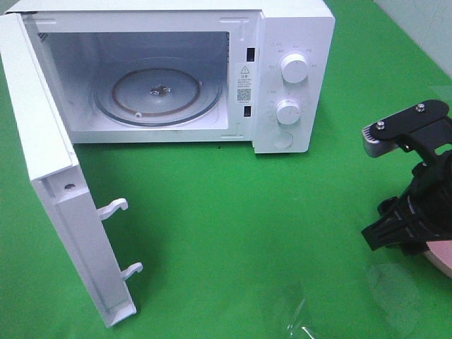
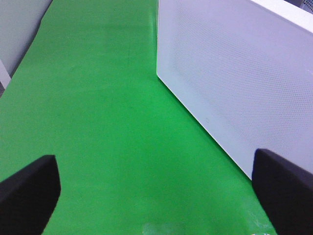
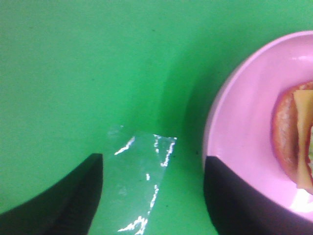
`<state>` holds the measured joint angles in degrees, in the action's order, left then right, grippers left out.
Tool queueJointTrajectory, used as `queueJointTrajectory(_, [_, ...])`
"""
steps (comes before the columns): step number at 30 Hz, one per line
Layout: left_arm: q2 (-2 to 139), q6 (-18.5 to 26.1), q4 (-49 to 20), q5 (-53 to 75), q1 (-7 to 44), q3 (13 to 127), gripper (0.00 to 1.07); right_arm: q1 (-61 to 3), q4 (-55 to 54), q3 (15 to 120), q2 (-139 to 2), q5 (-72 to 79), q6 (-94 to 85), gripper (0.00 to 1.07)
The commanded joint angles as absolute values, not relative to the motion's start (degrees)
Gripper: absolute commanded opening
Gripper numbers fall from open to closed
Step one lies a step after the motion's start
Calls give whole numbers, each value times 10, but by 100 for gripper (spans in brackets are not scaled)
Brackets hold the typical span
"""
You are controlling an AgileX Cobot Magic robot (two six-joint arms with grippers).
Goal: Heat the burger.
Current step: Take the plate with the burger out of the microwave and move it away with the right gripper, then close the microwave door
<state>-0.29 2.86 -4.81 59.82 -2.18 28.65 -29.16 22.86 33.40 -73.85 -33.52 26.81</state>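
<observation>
The right hand (image 3: 151, 196) is spread wide with nothing between its fingers; one finger (image 3: 234, 200) overlaps the near rim of the pink plate (image 3: 239, 132), though whether it touches is unclear. The burger (image 3: 293, 142) lies on that plate, just beyond that finger, showing brown bun and a yellow cheese slice. Between the fingers, a clear strip of tape (image 3: 142, 181) is stuck on the green surface (image 3: 73, 73). Well beyond the hand stands the white microwave (image 1: 296, 78), door (image 1: 63, 212) swung fully open, its cavity holding only the glass turntable (image 1: 159, 95). A warning sticker and code label sit on the front frame; their print is unreadable. The left hand (image 2: 156, 191) is likewise wide open and empty, beside the microwave's perforated side.
</observation>
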Motion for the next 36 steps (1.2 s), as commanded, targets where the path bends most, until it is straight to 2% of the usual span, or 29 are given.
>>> queueJointTrajectory(1, [-15, 28, -51, 596, -22, 285, 101, -289, 169, 335, -697, -344, 194, 73])
queueJointTrajectory(4, [-15, 28, -51, 596, -22, 285, 101, -289, 115, 335, -647, -364, 148, 80])
queueJointTrajectory(7, [-15, 28, -51, 596, -22, 285, 101, -289, 78, 335, -596, -400, 128, 80])
queueJointTrajectory(21, [-15, 28, -51, 596, -22, 285, 101, -289, 84, 335, -352, -555, 117, 76])
queueJointTrajectory(31, [-15, 28, -51, 596, -22, 285, 101, -289, 101, 334, -253, -590, 117, 76])
queueJointTrajectory(36, [-15, 28, -51, 596, -22, 285, 101, -260, 112, 334, -203, -590, 117, 76])
